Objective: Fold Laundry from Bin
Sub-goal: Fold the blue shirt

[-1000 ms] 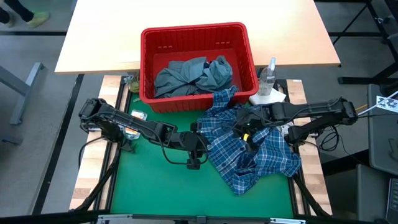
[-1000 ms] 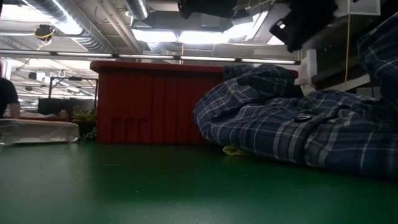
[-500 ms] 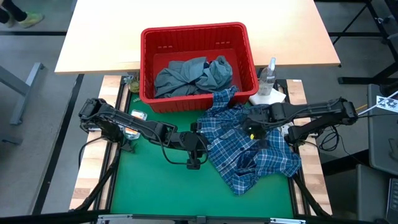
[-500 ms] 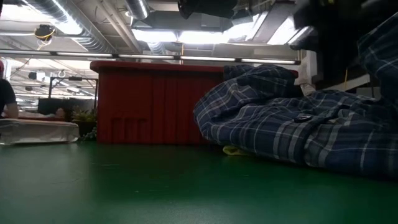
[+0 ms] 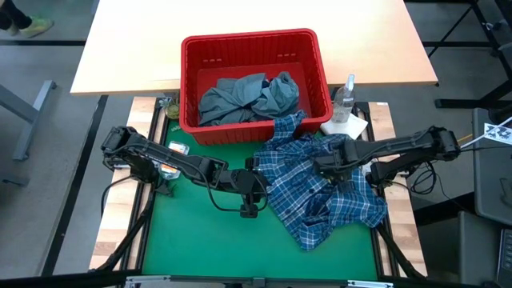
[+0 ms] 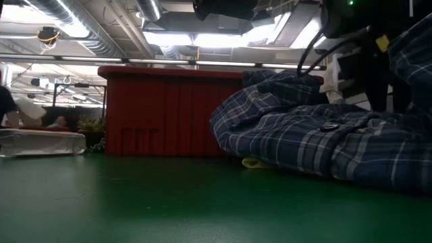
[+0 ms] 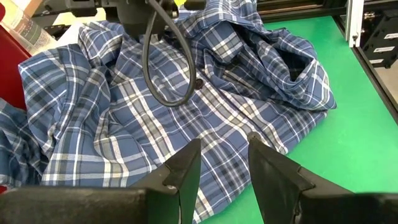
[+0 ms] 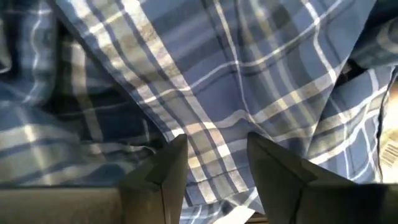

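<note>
The blue-white plaid shirt [image 5: 324, 192] lies crumpled on the green mat, with one part [image 5: 288, 124] draped up against the near wall of the red bin [image 5: 312, 48]. A grey-blue garment [image 5: 248, 96] lies bunched inside the bin. My left gripper [image 7: 222, 144] is open and well above the mat at the shirt's left edge [image 5: 268, 188]. My right gripper [image 8: 214, 142] is open and points down, close over the shirt's middle [image 5: 320, 166]. In the low view a bit of yellow [image 6: 253, 163] shows under the shirt's edge. My left gripper has its open fingers [image 7: 189, 158] over the shirt's left hem [image 7: 211, 186]; they do not touch it. My right gripper's open fingertips [image 8: 177, 149] stand right at the plaid cloth [image 8: 217, 118] from above; I cannot tell whether they touch it.
A clear spray bottle [image 5: 346, 96] and a white paper towel [image 5: 346, 126] stand right of the bin. A small object [image 5: 178, 148] lies at the mat's far left. Bare green mat [image 5: 208, 240] lies at the near left. A person shows far off in the room [image 6: 10, 108].
My right gripper has come down closer to the shirt's middle and turned at the wrist. The shirt lies as it did before.
</note>
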Robot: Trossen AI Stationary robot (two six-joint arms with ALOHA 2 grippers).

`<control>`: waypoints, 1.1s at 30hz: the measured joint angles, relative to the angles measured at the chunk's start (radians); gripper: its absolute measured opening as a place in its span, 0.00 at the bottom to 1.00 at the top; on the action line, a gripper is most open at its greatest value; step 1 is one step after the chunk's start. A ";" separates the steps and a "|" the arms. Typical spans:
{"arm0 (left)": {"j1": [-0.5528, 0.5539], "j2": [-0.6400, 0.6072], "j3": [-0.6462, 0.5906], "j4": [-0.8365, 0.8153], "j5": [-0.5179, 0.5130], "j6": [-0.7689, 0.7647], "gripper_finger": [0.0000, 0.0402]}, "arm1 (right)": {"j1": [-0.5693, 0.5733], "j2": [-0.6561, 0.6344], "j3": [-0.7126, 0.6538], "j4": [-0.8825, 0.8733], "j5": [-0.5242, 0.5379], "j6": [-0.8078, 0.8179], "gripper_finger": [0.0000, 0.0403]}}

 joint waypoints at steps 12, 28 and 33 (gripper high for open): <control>0.000 0.000 0.000 0.000 -0.002 0.000 0.32 | 0.000 0.000 -0.001 0.198 -0.019 -0.135 0.10; 0.000 0.000 0.000 0.000 -0.003 0.000 0.32 | 0.000 0.000 -0.001 0.237 0.014 -0.135 0.33; 0.000 0.000 0.000 0.000 -0.003 0.000 0.32 | 0.000 0.000 -0.001 0.237 0.040 -0.134 0.47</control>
